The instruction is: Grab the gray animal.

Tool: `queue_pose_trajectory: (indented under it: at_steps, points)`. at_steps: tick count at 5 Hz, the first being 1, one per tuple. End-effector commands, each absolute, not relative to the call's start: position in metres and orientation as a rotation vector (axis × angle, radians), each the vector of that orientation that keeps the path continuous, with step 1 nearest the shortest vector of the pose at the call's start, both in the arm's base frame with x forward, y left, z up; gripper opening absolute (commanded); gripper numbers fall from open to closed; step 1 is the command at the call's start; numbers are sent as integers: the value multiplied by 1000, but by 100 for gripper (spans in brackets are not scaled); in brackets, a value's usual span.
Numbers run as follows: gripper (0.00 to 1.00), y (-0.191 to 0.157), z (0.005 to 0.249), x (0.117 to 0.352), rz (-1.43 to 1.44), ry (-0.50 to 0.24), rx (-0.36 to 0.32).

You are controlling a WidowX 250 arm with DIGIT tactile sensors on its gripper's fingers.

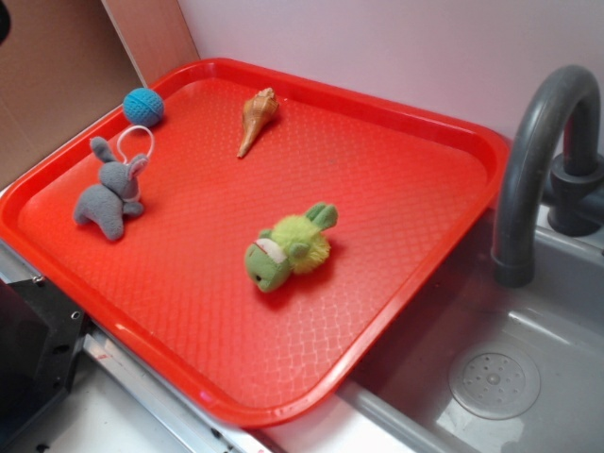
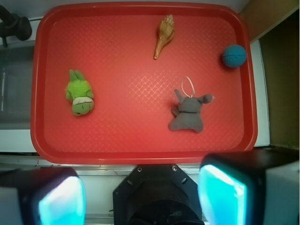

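1. Exterior view – red tray [image 1: 415,179] on the counter beside a gray sink [image 1: 528,377] with a faucet [image 1: 538,151].
2. Same view – gray animal [image 1: 111,192] lies near the tray's left edge, white string loop toward the blue yarn ball [image 1: 143,106] in the far-left corner.
3. Shell [image 1: 258,119] near the far edge; green plush animal [image 1: 291,247] about mid-tray.
4. Wrist view – gripper [image 2: 140,194] spread wide, its fingers [image 2: 61,199] holding nothing, above the tray's near edge.
5. Same view – gray animal [image 2: 188,112] lies right of centre, well apart from the fingers; green plush animal [image 2: 79,93] toward the left edge.
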State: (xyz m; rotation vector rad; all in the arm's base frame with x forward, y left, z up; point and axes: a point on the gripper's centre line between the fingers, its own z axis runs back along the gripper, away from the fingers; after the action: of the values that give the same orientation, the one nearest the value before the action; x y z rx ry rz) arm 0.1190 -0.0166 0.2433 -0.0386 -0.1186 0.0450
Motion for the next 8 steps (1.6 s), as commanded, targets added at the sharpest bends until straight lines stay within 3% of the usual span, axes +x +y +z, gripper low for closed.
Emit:
queue_pose_trajectory:
  at_steps: [1,2,4,5,6,8]
  points:
    - [100,-17,243,119,45,-119,-39]
    - [100,18,217,131,122,-124,-59]
    - [100,69,179,142,129,-131,-24]
    - [100,77,156,144,97,-117,-5]
    - [100,72,144,144,81,-108,50]
    - [100,56,97,156,128,-37,170]
